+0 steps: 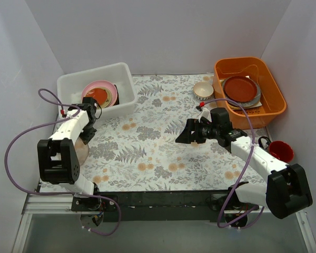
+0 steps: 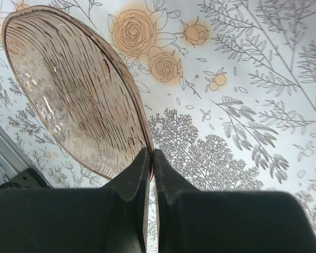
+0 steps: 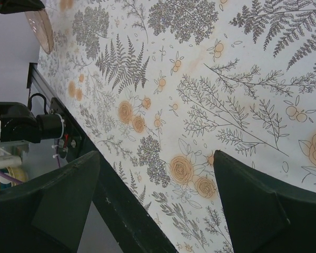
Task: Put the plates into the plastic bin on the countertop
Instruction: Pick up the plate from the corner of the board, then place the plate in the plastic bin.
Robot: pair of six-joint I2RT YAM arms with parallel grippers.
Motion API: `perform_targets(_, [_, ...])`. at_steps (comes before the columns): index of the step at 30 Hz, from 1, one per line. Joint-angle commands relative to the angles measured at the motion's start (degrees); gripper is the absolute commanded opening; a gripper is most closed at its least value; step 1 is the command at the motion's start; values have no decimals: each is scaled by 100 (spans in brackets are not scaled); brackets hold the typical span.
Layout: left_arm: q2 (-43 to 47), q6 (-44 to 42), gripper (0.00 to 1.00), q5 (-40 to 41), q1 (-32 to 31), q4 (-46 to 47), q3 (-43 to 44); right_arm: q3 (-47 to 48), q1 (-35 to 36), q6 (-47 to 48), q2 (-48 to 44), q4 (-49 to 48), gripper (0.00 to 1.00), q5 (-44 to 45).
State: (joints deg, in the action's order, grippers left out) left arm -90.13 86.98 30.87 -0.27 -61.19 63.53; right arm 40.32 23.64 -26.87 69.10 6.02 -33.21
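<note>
pinches the rim of a glass plate (image 2: 73,89) between the closed fingers of the left gripper (image 2: 151,154). carries it edge-on and tilted above the countertop (image 2: 242,105), beside the left arm and short of the plastic bin (image 1: 127,103). reads as the carry step, with the drop into the bin not yet done.

to do it well:
- lift enough to clear the bin's lipped rim, then swing over the near wall.
- tip the plate flatter and lower it onto the pink plate (image 1: 95,86) and red-orange saucer (image 1: 98,96) already inside.
- release only once it rests there.
- move slowly: a narrow pinch on a slick edge probably pivots or slips under a jerk.
- set down rather than drop, since glass is meeting ceramic.

shows the right gripper (image 3: 157,158) spread wide and empty over mid-cloth, well apart from the bin. seems best left there, out of the path.

on materials:
- smoky pink-brown translucent glass, round and shallow, pressed with fine wavy ribs like wood grain and bounded by a thin hard rim.
- milky translucent plastic for the bin, with rounded corners.
- pale matte cloth printed with grey ferns and orange roses.
- black, blunt, wedge-shaped fingers.
</note>
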Motion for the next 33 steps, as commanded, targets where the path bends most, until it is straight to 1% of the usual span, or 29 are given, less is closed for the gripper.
perform_targets(1, [504,12,0,-99,19,-253,405,-50,-26,-37,-116,-224,96,-115])
perform_targets(6, [680,-14,0,-178,19,-341,766,-76,-26,-37,-116,-242,96,-142])
perform_targets(8, [794,82,0,-64,19,-341,880,-85,-26,-46,-125,-242,96,-133])
perform_targets(13, [927,-128,0,-160,10,-104,1117,-94,-26,-37,-134,-259,96,-142])
perform_targets(19, [681,-392,0,-310,-16,-60,1925,-103,-26,-29,-142,-242,96,-151])
perform_targets(24, [496,-384,0,-371,-34,2,2558,-112,-26,-29,-142,-224,96,-115])
perform_targets(28, [514,-226,0,-424,-34,177,2717,-120,-26,-29,-134,-242,96,-124])
perform_targets(33, [549,-269,0,-626,-34,598,2849,-103,-26,-29,-90,-268,96,-133])
